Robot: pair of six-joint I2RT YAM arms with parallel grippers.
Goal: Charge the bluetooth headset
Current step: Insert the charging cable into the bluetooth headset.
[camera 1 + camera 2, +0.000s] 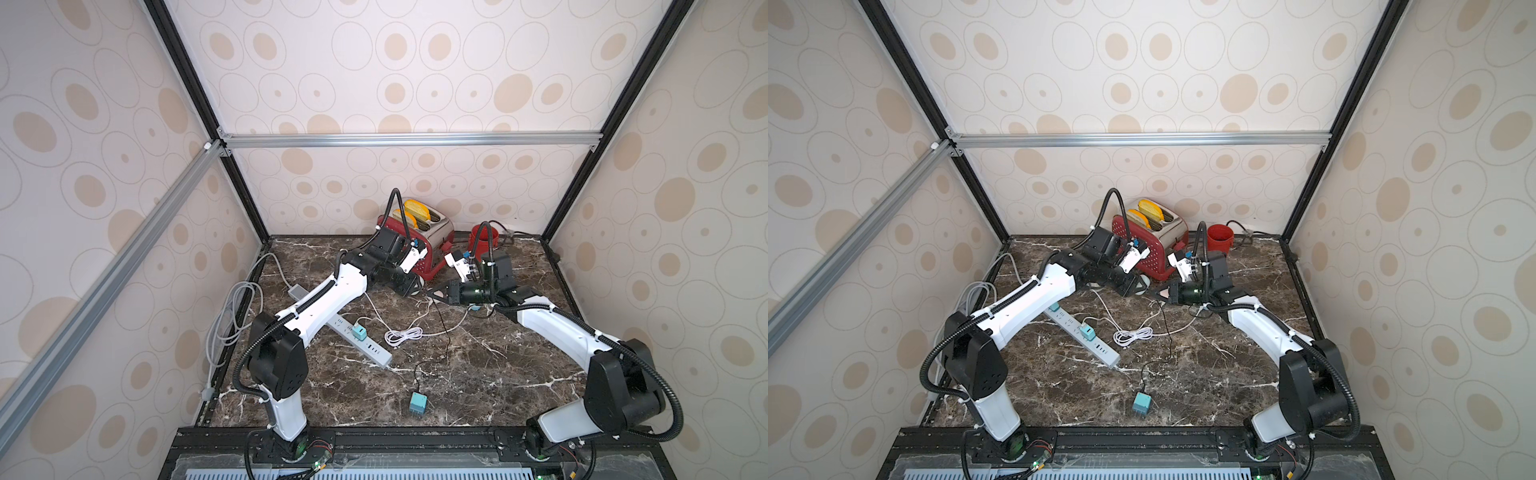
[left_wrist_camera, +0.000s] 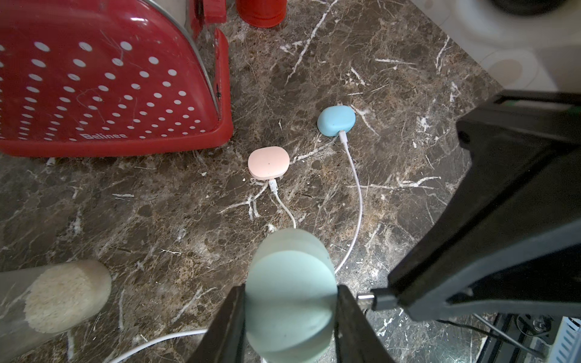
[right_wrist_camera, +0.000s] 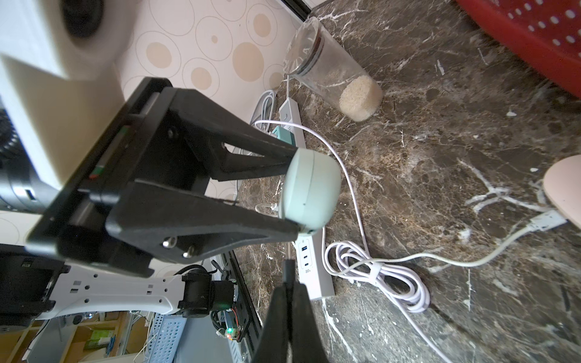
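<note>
The bluetooth headset is a pale green rounded case point(image 2: 290, 283), held off the table with my left gripper point(image 2: 290, 303) shut on its two sides. My right gripper point(image 3: 288, 284) is shut on the black plug point(image 3: 287, 268) of a thin black cable. The plug's metal tip point(image 2: 364, 299) points at the case from just beside the left gripper's finger, a small gap away. In both top views the two grippers meet in front of the red toaster point(image 1: 432, 245). The black cable runs forward to a loose teal adapter point(image 1: 417, 403).
A pink case point(image 2: 268, 163) and a blue case point(image 2: 335, 124) lie on the marble, each with a white cable plugged in. A rice jar point(image 3: 333, 69), a grey power strip point(image 1: 365, 340) with a teal adapter point(image 1: 358, 332), a coiled white cable point(image 1: 403, 334) and a red cup point(image 1: 482, 243) are nearby.
</note>
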